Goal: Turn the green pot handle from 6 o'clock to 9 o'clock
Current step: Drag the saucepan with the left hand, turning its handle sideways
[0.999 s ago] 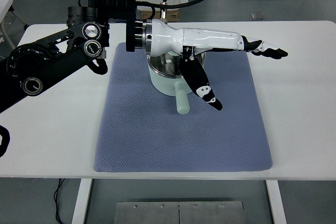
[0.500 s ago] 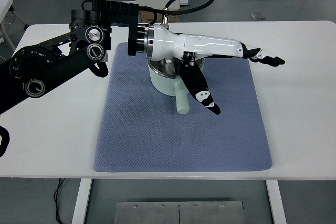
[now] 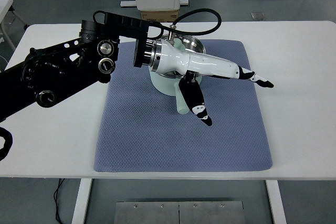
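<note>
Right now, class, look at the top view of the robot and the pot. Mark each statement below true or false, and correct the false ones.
1. The pot stands on a blue mat. True.
2. The pot's handle points toward the left edge of the table. False: it points toward the near edge, roughly 6 o'clock.
3. The left robot hand reaches over the pot from the picture's left. True.
4. The robot hand is closed in a fist. False: its fingers are extended and its thumb lies beside the handle.
5. A second robot arm works from the right. False: none shows.
</note>
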{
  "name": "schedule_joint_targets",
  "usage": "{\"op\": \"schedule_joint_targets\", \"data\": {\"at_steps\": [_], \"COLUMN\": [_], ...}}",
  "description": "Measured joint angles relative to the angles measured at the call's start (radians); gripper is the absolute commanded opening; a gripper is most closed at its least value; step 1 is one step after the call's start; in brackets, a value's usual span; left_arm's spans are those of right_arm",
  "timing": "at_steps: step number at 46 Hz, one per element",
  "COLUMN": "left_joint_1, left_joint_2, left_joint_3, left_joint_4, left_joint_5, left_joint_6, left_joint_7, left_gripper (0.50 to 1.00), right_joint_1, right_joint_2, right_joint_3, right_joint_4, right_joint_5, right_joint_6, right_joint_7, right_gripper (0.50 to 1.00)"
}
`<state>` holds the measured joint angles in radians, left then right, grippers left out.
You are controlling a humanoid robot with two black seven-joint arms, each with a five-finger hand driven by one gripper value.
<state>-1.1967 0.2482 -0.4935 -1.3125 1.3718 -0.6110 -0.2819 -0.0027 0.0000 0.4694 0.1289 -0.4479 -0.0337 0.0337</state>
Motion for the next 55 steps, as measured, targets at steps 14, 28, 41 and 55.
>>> {"op": "schedule_joint_targets", "data": {"at_steps": [14, 28, 41, 55], "left_joint_1": [-0.028, -0.051, -0.077, -0.096], "left_joint_2": [0.0, 0.008, 0.013, 0.013], "left_joint_3": [0.049, 0.07, 0.084, 0.127], "left_joint_4": [0.007, 0.01, 0.011, 0.012], "left_joint_5": [0.03, 0.077, 0.106, 0.135], "left_joint_6": [0.0, 0.0, 0.0, 0.0], "left_joint_7": [0.0, 0.0, 0.0, 0.0], "left_gripper": [1.0, 1.0, 1.0, 1.0], "right_joint_1": [0.0, 0.0, 0.001, 0.001], "right_joint_2": [0.0, 0.0, 0.0, 0.0], "right_joint_3": [0.0, 0.0, 0.0, 0.0], "right_joint_4": [0.0, 0.0, 0.0, 0.0], "right_joint_5": [0.0, 0.0, 0.0, 0.0], "right_joint_6": [0.0, 0.0, 0.0, 0.0], "right_joint_7": [0.0, 0.0, 0.0, 0.0], "right_gripper": [1.0, 1.0, 1.0, 1.0]}}
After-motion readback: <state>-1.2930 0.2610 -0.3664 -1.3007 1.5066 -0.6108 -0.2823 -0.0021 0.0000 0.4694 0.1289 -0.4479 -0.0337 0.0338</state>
